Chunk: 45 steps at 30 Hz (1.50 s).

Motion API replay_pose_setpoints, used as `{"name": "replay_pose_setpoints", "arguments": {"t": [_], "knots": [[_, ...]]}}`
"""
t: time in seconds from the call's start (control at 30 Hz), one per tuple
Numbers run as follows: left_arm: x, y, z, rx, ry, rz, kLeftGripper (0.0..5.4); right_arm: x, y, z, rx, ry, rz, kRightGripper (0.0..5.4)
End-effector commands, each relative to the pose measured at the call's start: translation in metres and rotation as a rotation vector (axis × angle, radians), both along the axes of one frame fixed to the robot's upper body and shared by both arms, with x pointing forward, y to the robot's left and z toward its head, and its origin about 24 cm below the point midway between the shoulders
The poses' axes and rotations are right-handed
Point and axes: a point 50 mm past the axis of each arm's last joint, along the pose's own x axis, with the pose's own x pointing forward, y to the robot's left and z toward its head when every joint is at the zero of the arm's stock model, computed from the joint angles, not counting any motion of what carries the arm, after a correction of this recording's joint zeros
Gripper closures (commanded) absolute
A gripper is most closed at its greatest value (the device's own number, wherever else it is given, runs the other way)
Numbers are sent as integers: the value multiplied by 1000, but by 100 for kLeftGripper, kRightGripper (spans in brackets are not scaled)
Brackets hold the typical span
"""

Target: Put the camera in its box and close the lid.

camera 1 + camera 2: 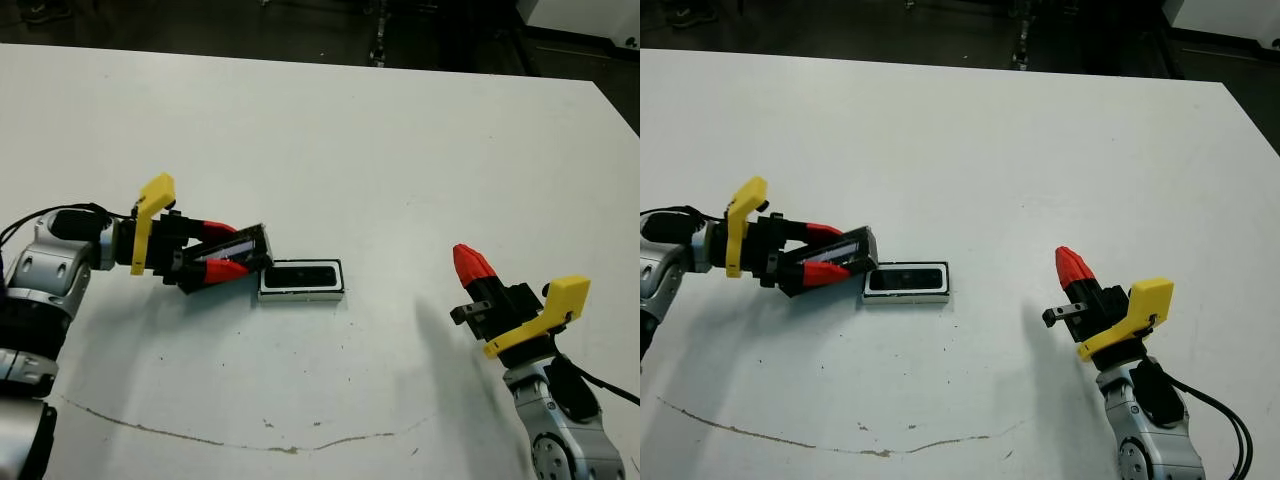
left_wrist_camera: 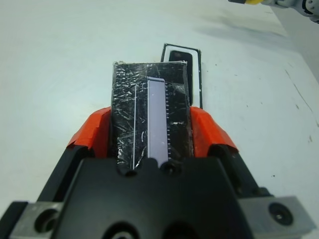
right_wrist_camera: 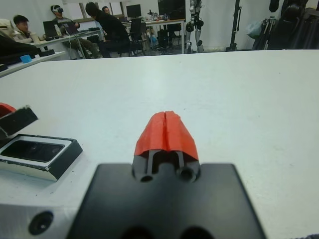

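The box (image 1: 300,294), a shallow tray with a white rim, lies flat on the table left of centre. Inside it lies the camera (image 1: 301,276), glossy and black. My left gripper (image 1: 228,250) is shut on the lid (image 1: 252,246), a black speckled cover held tilted just left of the box, its far end close to the box's left end. In the left wrist view the lid (image 2: 149,114) sits between the red fingers (image 2: 212,132), with the box (image 2: 198,74) beyond it. My right gripper (image 1: 468,262) is shut and empty, well to the right of the box.
A thin brown stain line (image 1: 250,440) curves along the table's front. The right wrist view shows people (image 3: 104,25) seated at desks far beyond the table, and the box (image 3: 65,159) off to one side of the shut fingertips.
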Motion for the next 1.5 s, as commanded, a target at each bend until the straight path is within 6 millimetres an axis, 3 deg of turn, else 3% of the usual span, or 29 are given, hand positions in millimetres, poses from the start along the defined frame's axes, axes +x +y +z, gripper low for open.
{"name": "replay_pose_setpoints", "arguments": {"t": [0.03,0.8,1.5], "knots": [[3,-6,-3,5,22,-39,224,-2,-3,-1,-10,21,-11,540],[-5,-32,-31,-57,52,-116,224,-2,-3,-2,-3,22,-8,540],[-16,-38,-43,-85,97,-131,224,-2,-2,-3,-3,21,-12,540]]}}
